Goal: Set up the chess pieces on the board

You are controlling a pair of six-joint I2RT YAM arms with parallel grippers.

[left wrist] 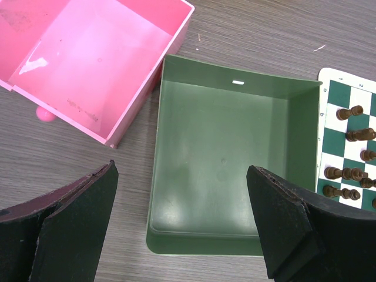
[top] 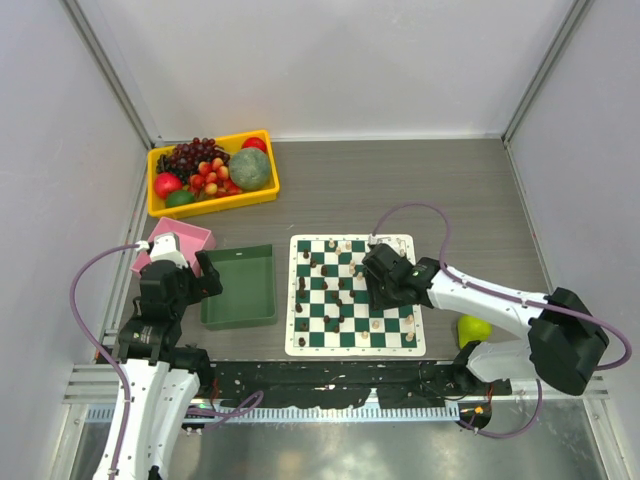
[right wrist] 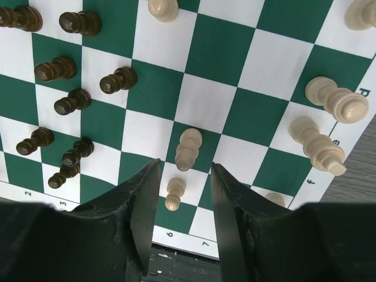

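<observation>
Right pincer (right wrist: pixel 184 176) over upright cream pawn (right wrist: pixel 174 194)

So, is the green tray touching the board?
Apart. The top view shows a strip of bare table between the tray and the board.

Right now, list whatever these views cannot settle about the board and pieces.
Top view: squares under the right hand are hidden by it; piece types too small.
Left wrist view: the board is cut off at the right edge.
Right wrist view: hand's height above the cream pawn unclear.
</observation>
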